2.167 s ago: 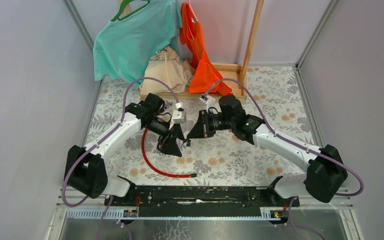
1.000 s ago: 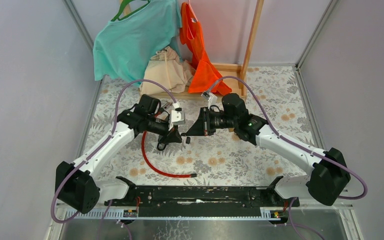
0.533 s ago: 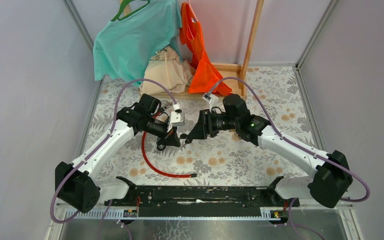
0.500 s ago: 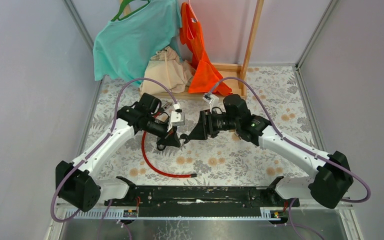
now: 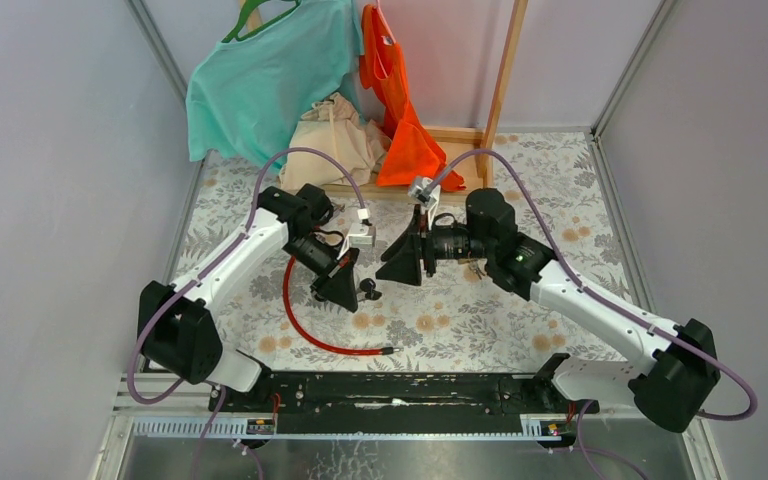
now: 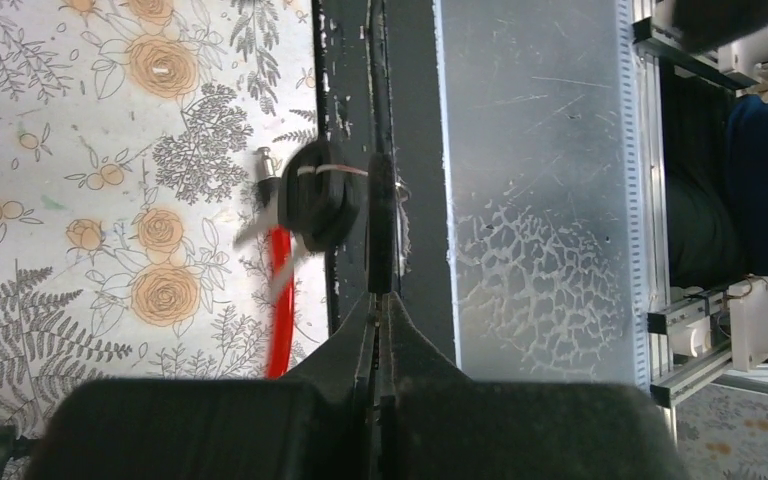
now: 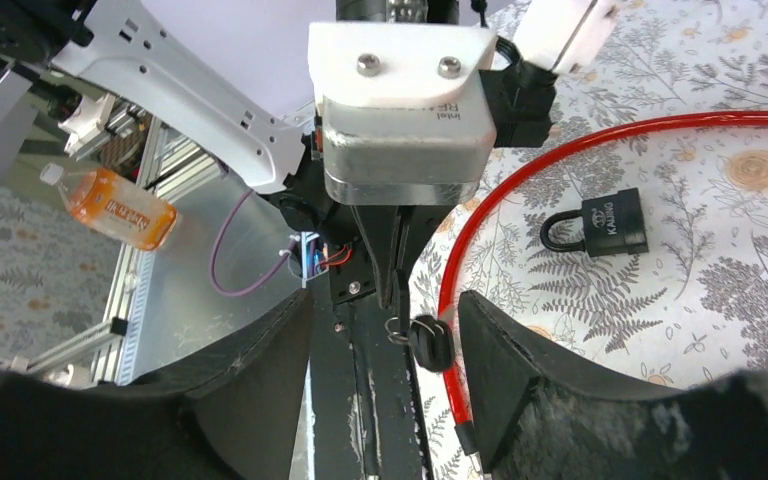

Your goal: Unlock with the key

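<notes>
Left gripper (image 6: pixel 380 295): my jaws clamped on the key (image 7: pixel 428 342), perhaps by its ring.
Right gripper (image 5: pixel 395 265): my jaws spread apart, facing it.
Padlock (image 7: pixel 605 222): lying flat, apart from both.

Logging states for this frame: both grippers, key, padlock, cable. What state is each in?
Left gripper: shut on the black-headed key.
Black-headed key: pinched, off the table, not in the lock.
Right gripper: open, empty.
Black padlock: lying flat on the floral cloth, shackle closed.
Red cable: lying loose in a curve on the cloth.
</notes>
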